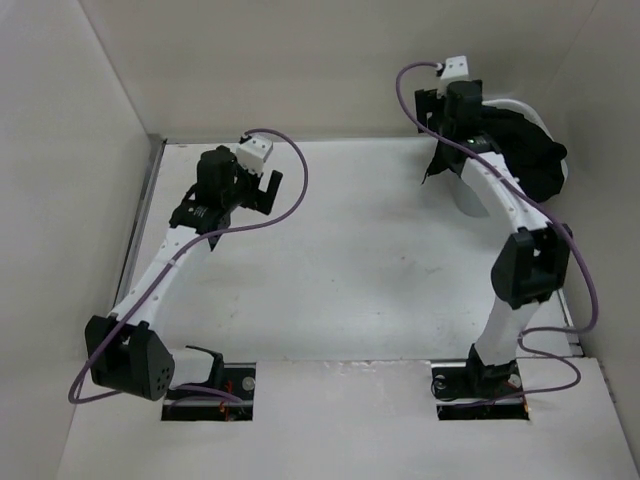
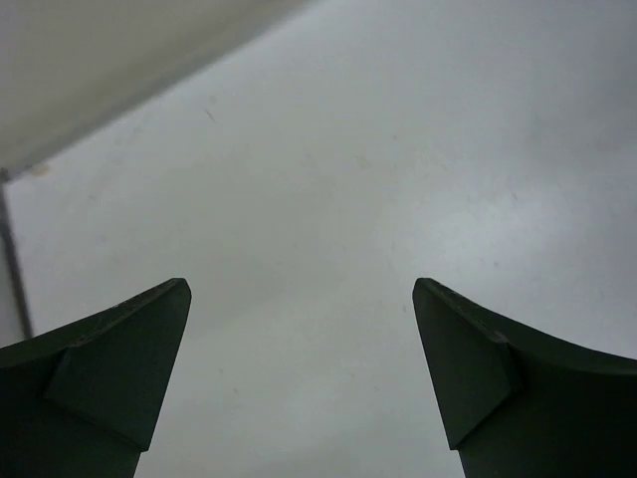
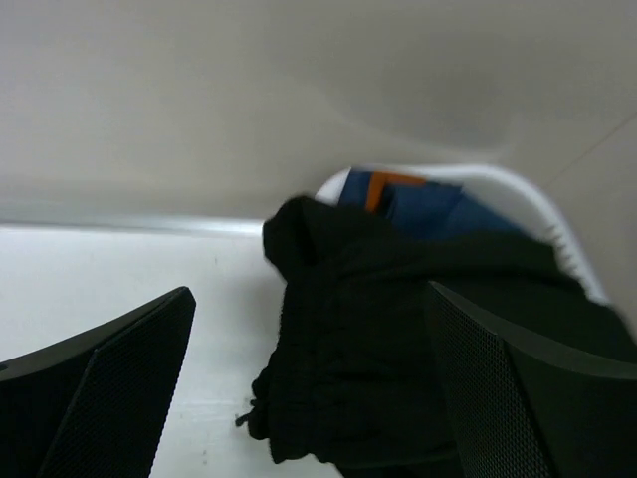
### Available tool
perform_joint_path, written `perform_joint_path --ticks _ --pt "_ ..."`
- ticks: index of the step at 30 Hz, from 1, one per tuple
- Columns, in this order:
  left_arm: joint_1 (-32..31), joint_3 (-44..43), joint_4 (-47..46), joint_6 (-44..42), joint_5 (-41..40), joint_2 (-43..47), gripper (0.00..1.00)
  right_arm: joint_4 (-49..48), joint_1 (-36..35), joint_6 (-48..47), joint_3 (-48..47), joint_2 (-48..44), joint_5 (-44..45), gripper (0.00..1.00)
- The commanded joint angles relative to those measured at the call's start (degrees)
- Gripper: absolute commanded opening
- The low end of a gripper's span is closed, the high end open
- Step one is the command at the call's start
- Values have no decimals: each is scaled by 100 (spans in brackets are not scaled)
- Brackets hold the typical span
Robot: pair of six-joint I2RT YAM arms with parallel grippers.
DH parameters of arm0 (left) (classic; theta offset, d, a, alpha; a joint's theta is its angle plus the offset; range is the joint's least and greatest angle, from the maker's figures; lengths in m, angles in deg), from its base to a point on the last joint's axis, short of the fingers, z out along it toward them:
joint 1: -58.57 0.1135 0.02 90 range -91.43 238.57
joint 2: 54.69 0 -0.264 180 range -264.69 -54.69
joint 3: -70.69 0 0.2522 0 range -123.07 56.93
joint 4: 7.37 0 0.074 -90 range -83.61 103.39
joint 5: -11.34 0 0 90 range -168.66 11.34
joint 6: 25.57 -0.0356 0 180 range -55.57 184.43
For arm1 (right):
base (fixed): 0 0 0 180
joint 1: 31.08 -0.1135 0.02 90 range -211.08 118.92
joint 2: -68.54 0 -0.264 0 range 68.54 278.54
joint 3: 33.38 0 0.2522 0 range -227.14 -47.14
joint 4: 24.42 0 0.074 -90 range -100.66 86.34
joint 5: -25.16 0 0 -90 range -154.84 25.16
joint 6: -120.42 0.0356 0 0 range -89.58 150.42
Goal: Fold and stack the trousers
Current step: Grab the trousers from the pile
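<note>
The black trousers [image 1: 532,152] lie bunched in a white basket [image 1: 468,200] at the table's back right corner, with a fold hanging over its near rim. In the right wrist view the trousers [image 3: 378,329] drape over the basket rim [image 3: 523,189], a drawstring end dangling low on the left. My right gripper [image 1: 445,140] is open near this fold; its open fingers [image 3: 309,291] are still short of the cloth, not closed on it. My left gripper [image 1: 262,188] is open and empty [image 2: 302,284] over bare table at the back left.
A blue garment with an orange patch [image 3: 428,204] lies in the basket behind the trousers. White walls close in the table at the left [image 1: 70,150] and back [image 1: 330,60]. A metal strip [image 1: 140,230] runs along the left edge.
</note>
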Motion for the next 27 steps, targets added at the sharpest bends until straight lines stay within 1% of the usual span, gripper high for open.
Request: perform_joint_path --ticks 1,2,6,11,12,13,14,15,16,17,18,19,20,23,25,27 --pt "88 -98 822 433 437 -46 100 726 -127 119 -617 713 767 100" --pt "114 -45 752 407 411 -55 100 867 -101 268 -732 924 960 100" --pt "123 26 751 328 350 -90 100 1052 57 489 -865 1268 1312 100" --pt "219 96 725 293 349 -143 100 1298 136 507 -882 1654 1970 100" --pt "246 96 725 284 349 -143 100 1351 171 533 -874 1690 2155 100" --pt "263 96 725 284 349 -143 100 1360 198 551 -839 1691 2340 97" --pt "307 79 725 275 349 -134 100 1308 276 586 -699 1604 2585 86" --pt "334 70 725 275 349 -134 100 1290 303 595 -654 1577 2623 83" --pt "360 61 716 275 349 -125 100 1177 382 656 -489 1428 2632 69" --pt "378 61 707 266 349 -117 100 1132 426 682 -409 1349 2597 60" --pt "395 61 698 266 349 -108 100 1079 505 743 -286 1209 2536 43" --pt "413 61 689 266 341 -99 100 1070 540 779 -241 1129 2500 34" --pt "422 61 689 266 332 -90 100 1061 575 849 -180 971 2482 20" --pt "439 61 689 266 271 -47 100 939 602 981 -83 489 2343 3" --pt "439 52 689 266 262 -20 100 877 576 955 -109 250 2271 0" --pt "439 35 689 258 262 50 100 754 567 885 -214 -144 2289 0"
